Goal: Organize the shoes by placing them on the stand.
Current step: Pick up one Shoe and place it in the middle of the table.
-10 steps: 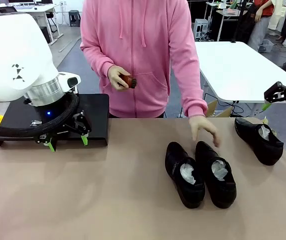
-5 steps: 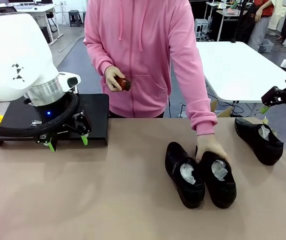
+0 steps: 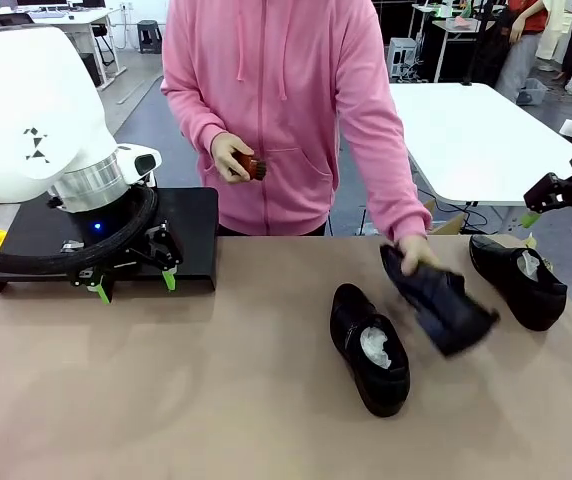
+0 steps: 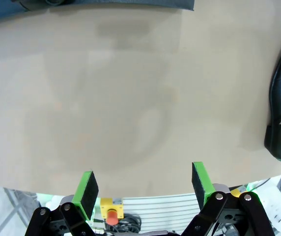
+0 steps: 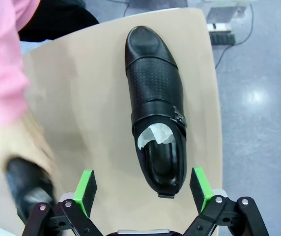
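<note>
Right wrist view is showing the right hand (image 5: 143, 189), green pads standing wide apart, hanging over a glossy black dress shoe (image 5: 155, 108) near the tabletop (image 5: 81, 98) corner, white paper stuffed inside. The leather is looking stiff, slick and fairly light; gripping across the sides at the stuffed opening seems safest. The left hand (image 3: 134, 283), likewise spread and empty, is hovering before the matte-black stand (image 3: 191, 225). A person's hand (image 3: 411, 250) is holding a second shoe (image 3: 441, 300) tilted, beside a third shoe (image 3: 371, 350).

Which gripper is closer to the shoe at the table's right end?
Right. The right gripper hovers open just above that shoe; the left gripper sits far across the table, by the stand.
</note>
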Robot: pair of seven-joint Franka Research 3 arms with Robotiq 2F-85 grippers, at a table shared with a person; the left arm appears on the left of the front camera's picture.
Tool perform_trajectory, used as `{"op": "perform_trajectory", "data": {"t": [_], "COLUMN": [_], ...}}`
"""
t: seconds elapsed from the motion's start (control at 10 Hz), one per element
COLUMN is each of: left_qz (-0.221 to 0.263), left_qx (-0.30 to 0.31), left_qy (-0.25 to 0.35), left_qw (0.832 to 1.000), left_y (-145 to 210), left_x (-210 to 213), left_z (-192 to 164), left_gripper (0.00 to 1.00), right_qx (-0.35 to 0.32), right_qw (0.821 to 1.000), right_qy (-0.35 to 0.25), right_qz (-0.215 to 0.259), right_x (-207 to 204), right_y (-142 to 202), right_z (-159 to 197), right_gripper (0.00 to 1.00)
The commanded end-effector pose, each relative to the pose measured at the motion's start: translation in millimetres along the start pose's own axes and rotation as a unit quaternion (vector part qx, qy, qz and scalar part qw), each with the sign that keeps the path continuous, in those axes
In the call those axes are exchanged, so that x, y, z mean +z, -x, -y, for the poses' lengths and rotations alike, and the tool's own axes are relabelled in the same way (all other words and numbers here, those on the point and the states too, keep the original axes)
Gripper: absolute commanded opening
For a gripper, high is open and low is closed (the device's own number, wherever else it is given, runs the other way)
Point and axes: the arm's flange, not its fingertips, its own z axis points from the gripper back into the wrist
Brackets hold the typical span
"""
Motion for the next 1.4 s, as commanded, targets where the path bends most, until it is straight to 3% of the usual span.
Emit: {"op": "perform_trajectory", "data": {"t": [0.0,0.8,1.3], "left_qz": [0.0,0.0,0.0], "left_qx": [0.007,0.007,0.007], "left_qy": [0.002,0.002,0.002], "left_qw": [1.0,1.0,1.0], "left_y": [-1,-1,-1], "left_x": [2,2,2], "left_z": [0,0,0], "left_gripper": [0.99,0.99,0.99], "right_qx": [0.016,0.143,0.158], "right_qw": [1.0,0.989,0.985], "right_qy": [-0.004,0.009,0.022], "right_qz": [-0.009,-0.049,-0.067], "right_x": [7,-49,-89], "right_y": [-3,13,7], "right_z": [4,-38,-33], "right_gripper": [1.0,1.0,1.0]}}
